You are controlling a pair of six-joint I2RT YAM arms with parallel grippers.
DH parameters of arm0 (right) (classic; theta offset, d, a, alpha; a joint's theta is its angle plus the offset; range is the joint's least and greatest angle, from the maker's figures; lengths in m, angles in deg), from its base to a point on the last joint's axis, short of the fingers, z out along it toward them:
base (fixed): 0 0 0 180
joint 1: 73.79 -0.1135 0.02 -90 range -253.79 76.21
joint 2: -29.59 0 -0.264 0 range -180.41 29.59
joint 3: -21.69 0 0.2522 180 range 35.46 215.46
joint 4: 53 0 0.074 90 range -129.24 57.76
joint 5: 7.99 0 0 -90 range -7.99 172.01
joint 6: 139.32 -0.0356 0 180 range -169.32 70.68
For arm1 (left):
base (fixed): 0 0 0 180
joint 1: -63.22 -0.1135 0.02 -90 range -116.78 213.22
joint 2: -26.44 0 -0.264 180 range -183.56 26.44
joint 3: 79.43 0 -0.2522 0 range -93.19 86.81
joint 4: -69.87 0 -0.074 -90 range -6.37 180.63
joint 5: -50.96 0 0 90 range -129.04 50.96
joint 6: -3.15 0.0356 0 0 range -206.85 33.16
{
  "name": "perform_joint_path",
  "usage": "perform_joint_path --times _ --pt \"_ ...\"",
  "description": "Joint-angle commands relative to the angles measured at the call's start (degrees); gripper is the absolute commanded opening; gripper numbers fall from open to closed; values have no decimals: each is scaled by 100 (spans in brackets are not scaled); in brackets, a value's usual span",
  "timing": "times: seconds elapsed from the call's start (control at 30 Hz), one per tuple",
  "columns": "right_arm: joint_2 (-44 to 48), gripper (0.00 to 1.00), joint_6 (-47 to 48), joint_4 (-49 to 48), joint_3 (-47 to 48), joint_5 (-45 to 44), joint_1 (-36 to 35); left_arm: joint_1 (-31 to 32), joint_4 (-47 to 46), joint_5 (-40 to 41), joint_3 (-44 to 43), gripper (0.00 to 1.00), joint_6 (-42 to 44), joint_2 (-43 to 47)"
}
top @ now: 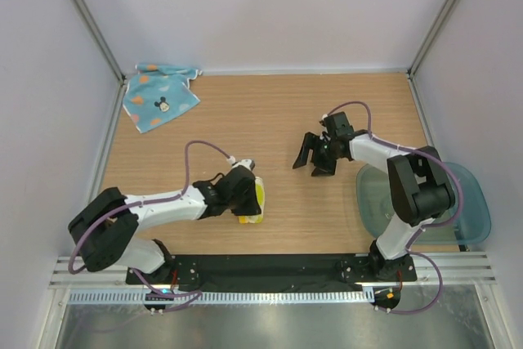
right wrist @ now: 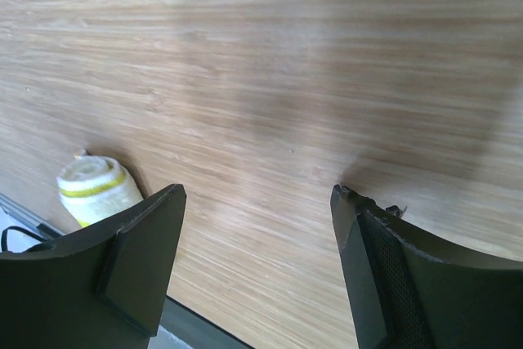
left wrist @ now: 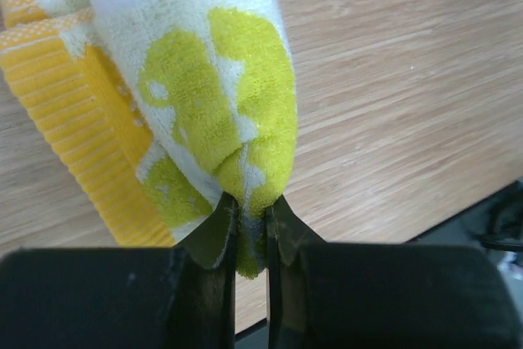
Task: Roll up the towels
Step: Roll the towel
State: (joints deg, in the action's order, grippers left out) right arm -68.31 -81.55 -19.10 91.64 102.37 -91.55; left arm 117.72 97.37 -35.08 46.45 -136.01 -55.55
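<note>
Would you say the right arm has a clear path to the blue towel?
Probably: the right gripper is open and empty, with bare table between it and the blue towel. Whether the arm stretches that far is uncertain.

Top-down wide, wrist close-ups, sharing yellow towel

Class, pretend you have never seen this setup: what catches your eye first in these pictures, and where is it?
The rolled yellow towel, pinched in the left gripper near the front edge, stands out most. The blue towel lies unrolled in the far left corner, while the right gripper hangs open above the wooden table.
</note>
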Motion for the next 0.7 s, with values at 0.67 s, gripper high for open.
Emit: perform_joint_path --times 0.67 --pt "-209 73 -618 -3270 -890 1945 -1502 -1152 -1874 -1495 2225 0 -1860 228"
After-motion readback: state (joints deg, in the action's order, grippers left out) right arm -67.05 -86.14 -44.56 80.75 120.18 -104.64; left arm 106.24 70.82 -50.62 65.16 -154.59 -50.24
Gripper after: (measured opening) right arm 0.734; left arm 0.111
